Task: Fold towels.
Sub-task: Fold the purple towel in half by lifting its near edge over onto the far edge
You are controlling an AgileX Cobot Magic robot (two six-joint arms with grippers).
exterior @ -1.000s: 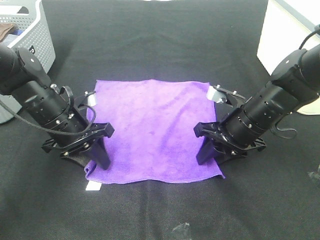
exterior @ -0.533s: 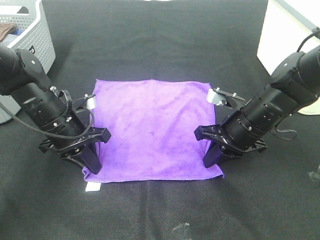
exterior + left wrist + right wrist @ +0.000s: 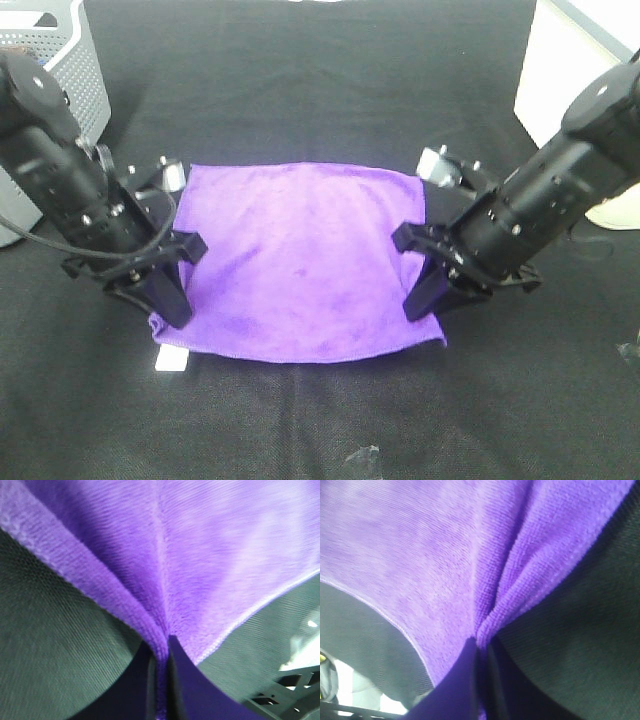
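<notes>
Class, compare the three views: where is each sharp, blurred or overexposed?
Exterior high: evenly lit, towel sharp. Left wrist: towel smeared by blur, left gripper dark and unfocused. Right wrist: weave crisper near right gripper, overexposed white patch in one corner.

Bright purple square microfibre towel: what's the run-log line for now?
left tool: shut on towel left edge | right tool: shut on towel right edge | towel: spread, unfolded

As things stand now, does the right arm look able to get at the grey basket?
Probably not. The right gripper is shut on the edge of the purple towel, and the grey basket stands at the far left corner of the table, beyond the left arm.
</notes>
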